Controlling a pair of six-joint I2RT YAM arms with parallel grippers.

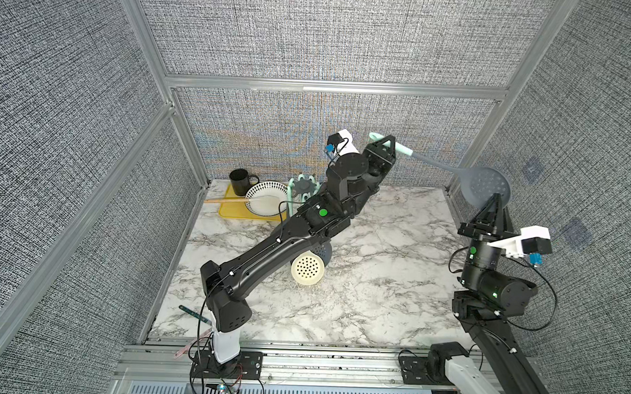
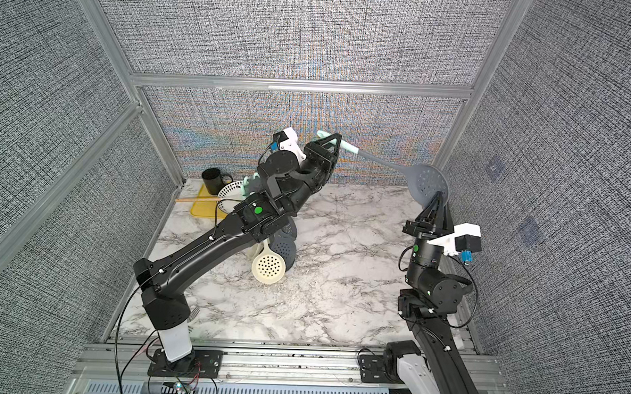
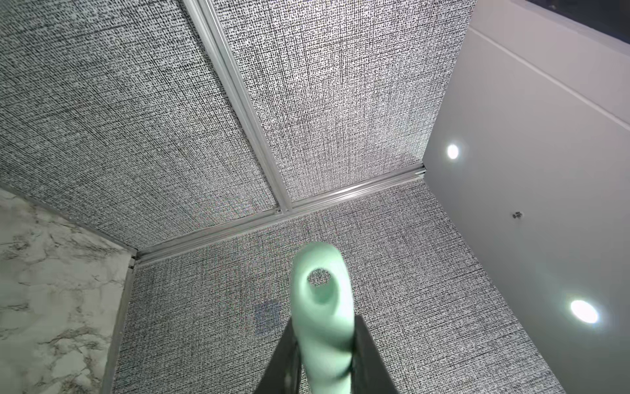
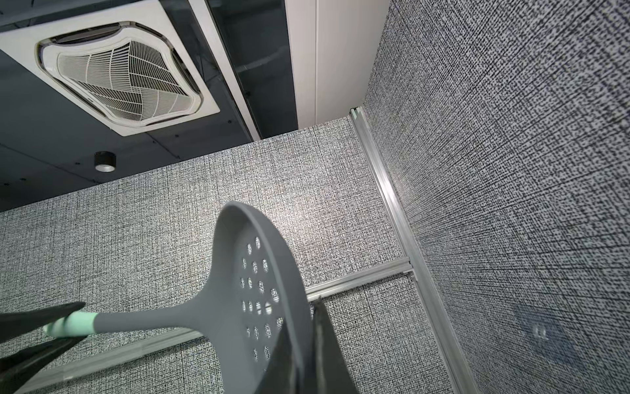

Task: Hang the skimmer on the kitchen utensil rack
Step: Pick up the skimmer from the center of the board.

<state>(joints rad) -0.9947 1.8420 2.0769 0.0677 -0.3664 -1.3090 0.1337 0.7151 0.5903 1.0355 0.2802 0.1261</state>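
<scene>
High above the far right of the table, in both top views, the skimmer (image 1: 484,184) hangs in the air between two arms. The left gripper (image 1: 389,142) is clamped on its mint handle, and the right gripper (image 1: 496,200) is pinched on the rim of its grey perforated head. The kitchen utensil rack (image 1: 301,186) stands far left, well apart, half hidden behind the left arm. We judge the double hold the chief risk: if one arm pulls before the other lets go, the skimmer may twist or slip. The left arm also passes close over the rack and could knock it. Below lies a white marble tabletop (image 1: 376,279), walled in by grey woven panels in aluminium framing.

In the left wrist view, both fingers (image 3: 286,358) press the handle, whose hanging hole juts free beyond them; that hole must find a hook.

In the right wrist view, one finger (image 4: 322,348) lies against the head's edge, and a ceiling vent (image 4: 126,78) shows above the panels.
</scene>
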